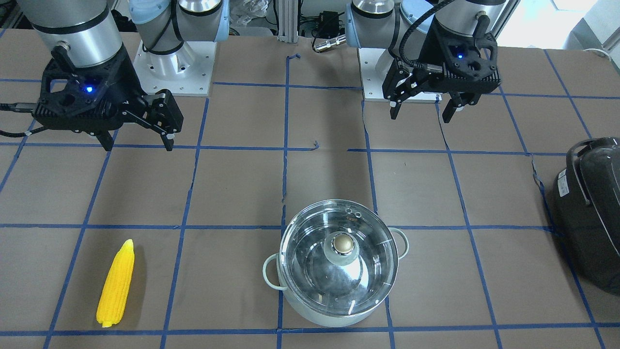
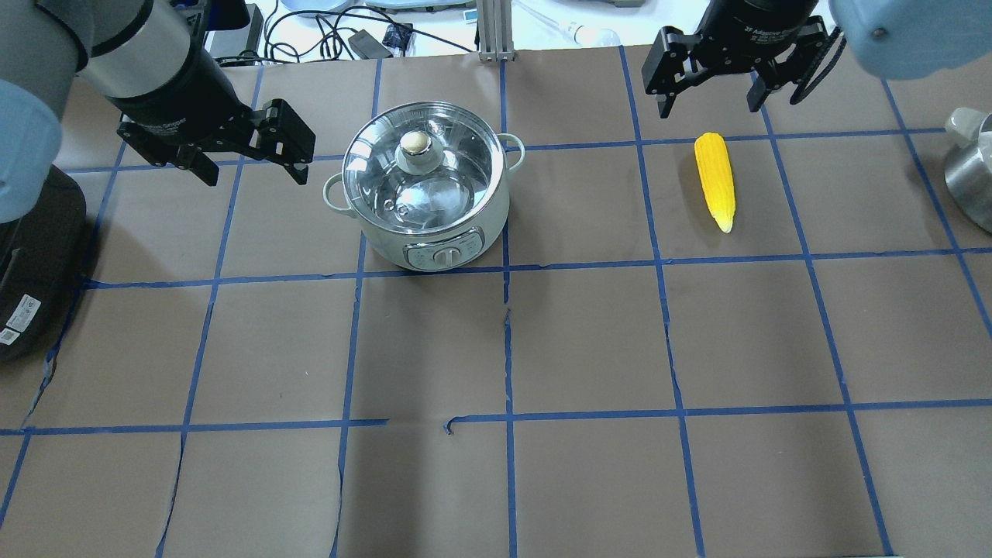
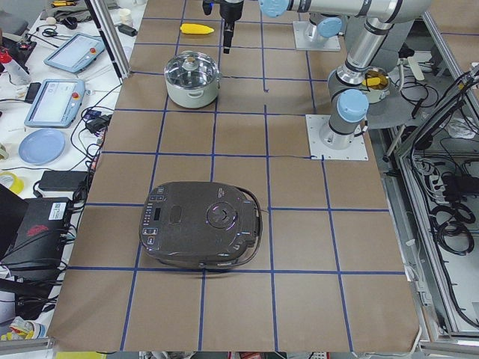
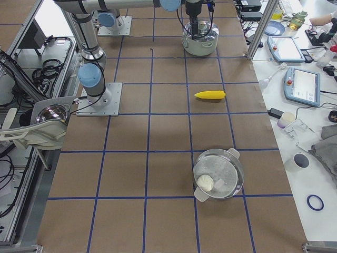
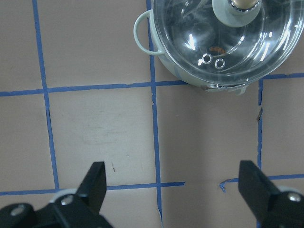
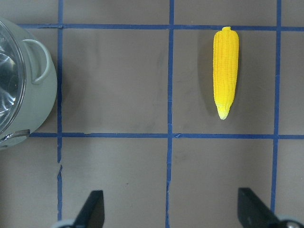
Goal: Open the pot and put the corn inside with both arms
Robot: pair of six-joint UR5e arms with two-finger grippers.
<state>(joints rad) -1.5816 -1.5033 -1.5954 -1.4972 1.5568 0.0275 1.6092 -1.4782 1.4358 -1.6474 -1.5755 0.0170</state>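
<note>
Only part-legible text: white print on the body of the right gripper (image 2: 709,107) in the overhead view. It looks like "2F Adaptive…" and the rest can't be read. The left gripper (image 2: 254,177) carries a similar white line, too blurred. The rice cooker (image 1: 588,218) has white stickers (image 2: 22,308) with print too small to read. The pot (image 2: 434,232) front panel markings and the small red mark (image 5: 216,49) on its lid (image 5: 190,28) are unreadable.
</note>
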